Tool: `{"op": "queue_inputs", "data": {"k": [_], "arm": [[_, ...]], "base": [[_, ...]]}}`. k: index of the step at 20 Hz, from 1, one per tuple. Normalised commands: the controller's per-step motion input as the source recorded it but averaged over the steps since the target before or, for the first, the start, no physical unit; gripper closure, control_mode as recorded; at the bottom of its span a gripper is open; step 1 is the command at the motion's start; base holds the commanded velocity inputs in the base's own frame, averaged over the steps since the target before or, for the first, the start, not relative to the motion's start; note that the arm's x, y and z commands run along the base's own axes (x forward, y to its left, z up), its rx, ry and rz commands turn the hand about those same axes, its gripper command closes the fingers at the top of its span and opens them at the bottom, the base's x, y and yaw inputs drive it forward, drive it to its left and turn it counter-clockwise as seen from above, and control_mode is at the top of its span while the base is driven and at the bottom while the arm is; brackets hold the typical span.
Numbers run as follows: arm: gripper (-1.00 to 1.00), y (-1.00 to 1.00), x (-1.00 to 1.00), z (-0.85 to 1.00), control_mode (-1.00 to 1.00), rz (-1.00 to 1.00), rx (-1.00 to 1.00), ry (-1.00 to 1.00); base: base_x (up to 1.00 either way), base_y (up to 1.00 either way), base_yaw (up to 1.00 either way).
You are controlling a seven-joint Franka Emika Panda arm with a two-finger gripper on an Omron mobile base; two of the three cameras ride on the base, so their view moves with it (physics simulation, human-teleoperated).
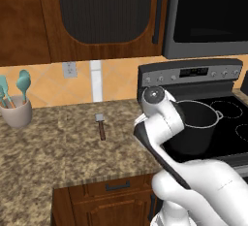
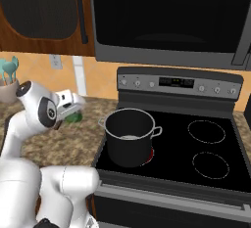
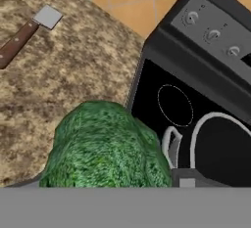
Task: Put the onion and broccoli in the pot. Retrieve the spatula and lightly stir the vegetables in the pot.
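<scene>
One broccoli [image 3: 105,146] floret sits at the gripper [image 2: 73,112], bumpy green head toward the hand camera; stalk direction cannot be told. In the right base view a patch of green shows under the white hand, above the granite counter [image 1: 58,147] just left of the stove [image 2: 196,158]. Fingers are hidden behind the floret, but the broccoli hangs off the counter at the hand, so the gripper reads as clamped on it.

Pot [image 2: 130,141]: upright on the front left burner, mouth open upward, loop handles out to left and right. A pale shape lies at the bottom inside; too small to identify. A red glow shows at the pot's base on its right side. Pot is near the gripper, to its right, not touching.

Spatula [image 1: 100,125]: flat on the counter, well left of the stove, long axis running front to back, square blade toward the wall, wooden handle toward the counter's front edge.

Cup [image 1: 17,112] with teal utensils [image 1: 22,84] stands at the far left of the counter, by the wall. Microwave [image 2: 166,16] hangs above the stove.
</scene>
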Motion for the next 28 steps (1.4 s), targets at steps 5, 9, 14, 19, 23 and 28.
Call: {"op": "queue_inputs", "data": {"k": [5, 9, 14, 19, 23, 28], "arm": [[1.00, -0.81, -0.24, 1.00, -1.00, -0.09, 0.21, 0.00], [1.00, -0.99, -0.01, 0.44, -1.00, -0.08, 0.14, 0.00], [1.00, -0.95, 0.22, -0.31, -1.00, -0.02, 0.04, 0.01], [1.00, -0.71, 0.49, -0.63, -1.00, -0.03, 0.07, 0.06], [1.00, -0.27, 0.76, -0.47, -1.00, -0.03, 0.09, 0.15], [1.00, -0.03, 0.82, -0.26, -1.00, -0.02, 0.06, 0.19]], "base": [[0.00, 0.00, 0.00], [0.00, 0.00, 0.00], [0.00, 0.00, 0.00], [0.00, 0.00, 0.00], [0.00, 0.00, 0.00], [0.00, 0.00, 0.00]]}}
